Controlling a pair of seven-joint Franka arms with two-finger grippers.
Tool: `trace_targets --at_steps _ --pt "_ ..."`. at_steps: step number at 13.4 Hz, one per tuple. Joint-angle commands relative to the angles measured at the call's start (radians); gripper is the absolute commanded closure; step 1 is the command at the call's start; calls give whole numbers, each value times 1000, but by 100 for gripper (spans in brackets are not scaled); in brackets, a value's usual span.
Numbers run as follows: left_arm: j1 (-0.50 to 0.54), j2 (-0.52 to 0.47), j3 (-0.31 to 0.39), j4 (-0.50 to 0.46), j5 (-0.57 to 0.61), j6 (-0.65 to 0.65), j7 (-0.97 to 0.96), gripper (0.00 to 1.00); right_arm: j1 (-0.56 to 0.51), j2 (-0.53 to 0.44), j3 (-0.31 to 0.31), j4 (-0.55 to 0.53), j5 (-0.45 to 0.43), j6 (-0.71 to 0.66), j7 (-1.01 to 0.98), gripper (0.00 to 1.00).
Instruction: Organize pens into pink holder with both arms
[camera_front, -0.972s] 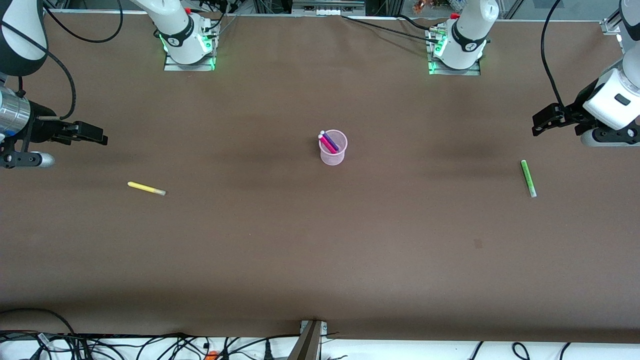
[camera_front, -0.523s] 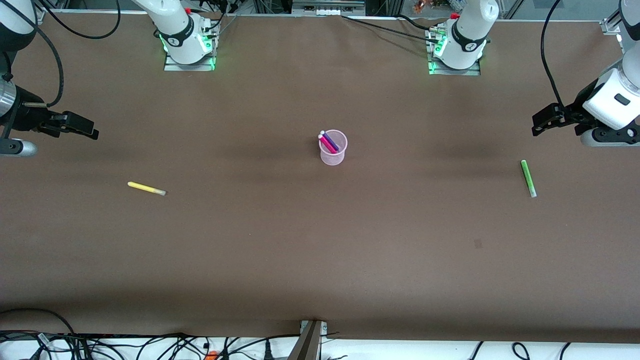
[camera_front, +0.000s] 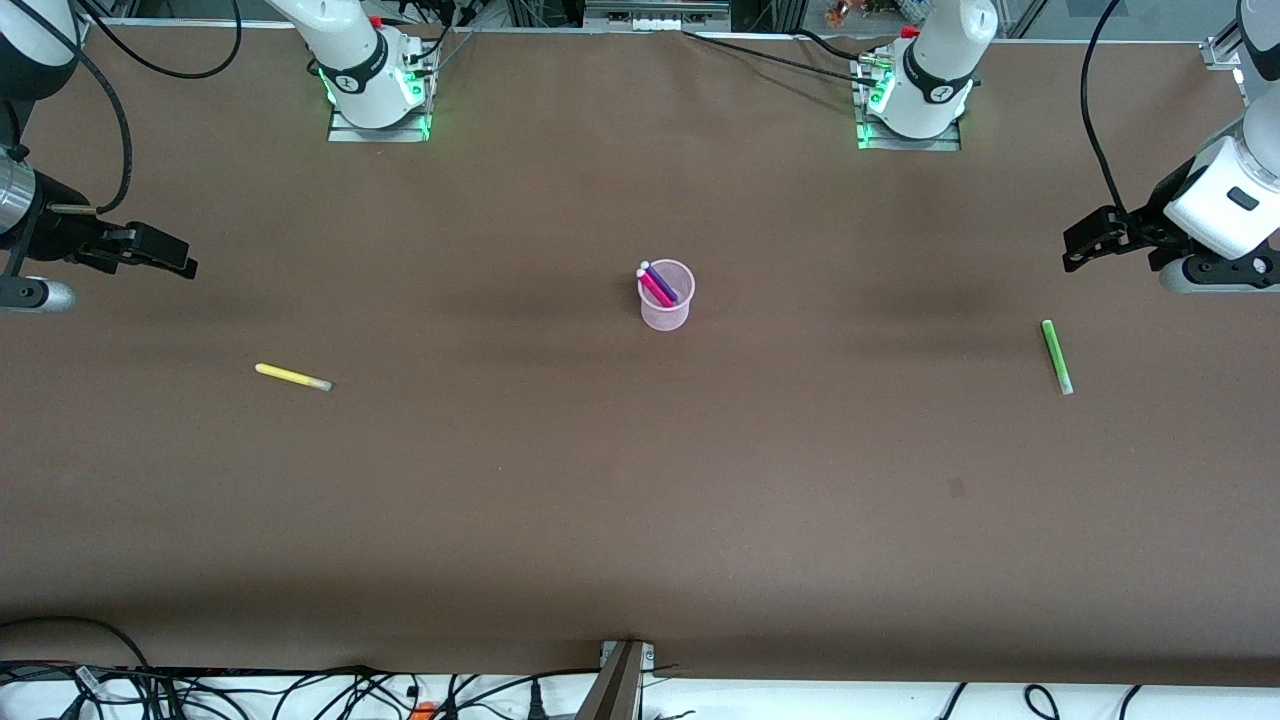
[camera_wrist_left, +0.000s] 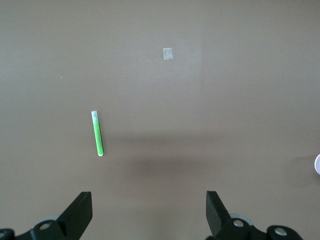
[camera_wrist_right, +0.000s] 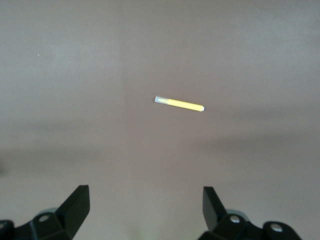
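The pink holder (camera_front: 666, 297) stands at the table's middle with the magenta pen (camera_front: 655, 288) and the dark purple pen (camera_front: 662, 281) leaning inside it. The yellow pen (camera_front: 292, 377) lies flat toward the right arm's end; it also shows in the right wrist view (camera_wrist_right: 180, 104). The green pen (camera_front: 1056, 356) lies flat toward the left arm's end and shows in the left wrist view (camera_wrist_left: 98, 133). My right gripper (camera_front: 165, 256) is open and empty, up in the air above the table's end. My left gripper (camera_front: 1088, 240) is open and empty, raised over the table near the green pen.
The two arm bases (camera_front: 378, 95) (camera_front: 912, 105) stand along the table's edge farthest from the front camera. A small pale patch (camera_wrist_left: 168, 53) marks the brown table cover. Cables (camera_front: 300, 690) run along the edge nearest the front camera.
My right gripper has risen and drawn back toward its end of the table, then stopped. The left arm, pens and holder have not moved.
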Motion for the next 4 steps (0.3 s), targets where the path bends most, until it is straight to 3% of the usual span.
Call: trace_targets --at_steps 1,4 --pt "-11 10 6 30 -6 -19 11 0 -23 2 21 28 -13 -33 13 0" --pt "-11 21 6 33 -6 -21 9 0 -22 6 20 37 -13 -39 13 0"
